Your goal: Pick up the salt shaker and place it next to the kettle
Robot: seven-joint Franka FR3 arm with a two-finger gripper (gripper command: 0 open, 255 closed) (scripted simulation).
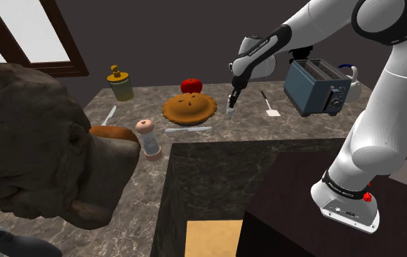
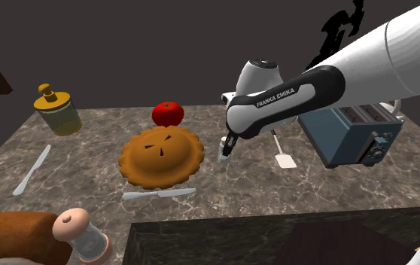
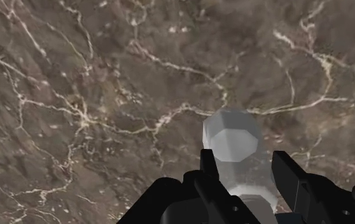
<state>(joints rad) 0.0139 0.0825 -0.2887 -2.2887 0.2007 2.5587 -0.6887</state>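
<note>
A small pale, translucent salt shaker [image 3: 232, 141] stands between my two black fingers, which clasp its sides; the gripper [image 3: 246, 164] is shut on it. In the shoulder view the gripper [image 1: 233, 101] points down at the marble counter just right of the pie, with the shaker [image 1: 230, 110] at its tip. The second exterior view has the gripper [image 2: 228, 144] and shaker [image 2: 224, 155] low over the counter; I cannot tell whether the shaker's base touches it. A white kettle [image 1: 352, 79] peeks out from behind the toaster.
A blue-grey toaster [image 1: 316, 87] stands right of the gripper, with a white spatula [image 1: 269, 104] between them. The pie [image 1: 189, 108], a red fruit [image 1: 191, 85] and a knife [image 1: 188, 129] lie to the left. Farther left are a yellow jar [image 1: 120, 83] and a pink-topped grinder [image 1: 149, 140].
</note>
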